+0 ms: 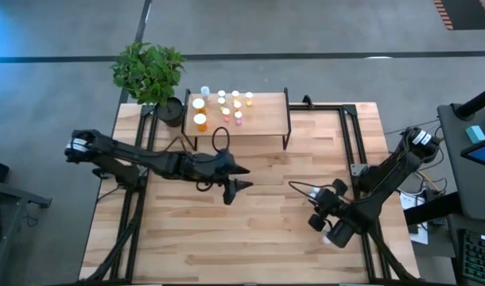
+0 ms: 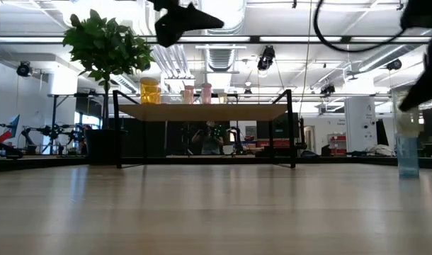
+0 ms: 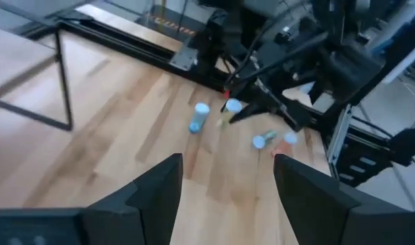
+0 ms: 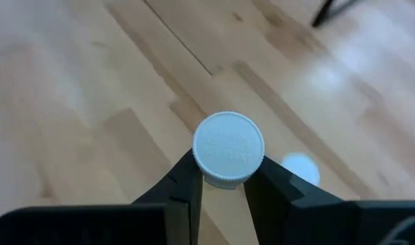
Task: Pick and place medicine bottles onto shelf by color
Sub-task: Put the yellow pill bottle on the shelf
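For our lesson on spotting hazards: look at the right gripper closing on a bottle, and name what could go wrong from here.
1. The right gripper pinches the bottle just under its white cap, so it may slip or tilt when lifted.
2. A second bottle stands close behind and could get knocked over.
3. The shelf is already crowded at one end, so placing could topple bottles there.

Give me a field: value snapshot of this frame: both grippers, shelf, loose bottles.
left gripper: open, empty, above the table in front of the shelf
right gripper: fingers closed around a white-capped bottle just below its cap, at the table's right side
shelf: near the table's far edge, bottles grouped on its left half, including two larger orange bottles
loose bottles: teal bottle standing on the table, a few others lying by the right arm
plant: at the shelf's left end
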{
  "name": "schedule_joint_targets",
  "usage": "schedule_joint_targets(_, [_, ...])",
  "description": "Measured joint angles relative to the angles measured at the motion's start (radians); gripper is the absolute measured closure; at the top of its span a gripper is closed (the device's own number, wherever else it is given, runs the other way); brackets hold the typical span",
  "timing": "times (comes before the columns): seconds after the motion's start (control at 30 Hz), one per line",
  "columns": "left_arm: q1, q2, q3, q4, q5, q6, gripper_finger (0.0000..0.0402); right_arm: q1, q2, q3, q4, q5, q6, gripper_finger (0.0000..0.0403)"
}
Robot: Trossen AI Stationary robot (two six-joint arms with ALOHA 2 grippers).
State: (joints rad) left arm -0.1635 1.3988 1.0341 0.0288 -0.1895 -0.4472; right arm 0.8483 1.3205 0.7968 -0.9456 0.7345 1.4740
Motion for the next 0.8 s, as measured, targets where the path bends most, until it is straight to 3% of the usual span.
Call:
schedule_joint_targets(0.1, [0.0,0.056,0.012,0.07,0.083,-0.059,0.0187,-0.042,-0.02,0.053,0.003,0.006,-0.129,0.0322])
schedule_joint_targets(0.23, [0.006,0.136,0.021,0.262,0.187,-0.077,0.0187,-0.127,-0.007,0.138,0.041,0.088,-0.346,0.0322])
schedule_joint_targets(0.4, [0.007,0.199,0.073,0.319,0.2,0.021,0.0187,-0.237,0.05,0.279,0.153,0.079,-0.7,0.0321])
schedule_joint_targets(0.57, [0.007,0.211,0.124,0.321,0.198,0.038,0.0187,-0.32,0.109,0.448,0.171,0.073,-0.879,0.0321])
schedule_joint_targets(0.8, [0.008,0.169,0.128,0.224,0.161,0.244,0.0187,-0.392,0.134,0.629,0.167,-0.121,-0.966,0.0321])
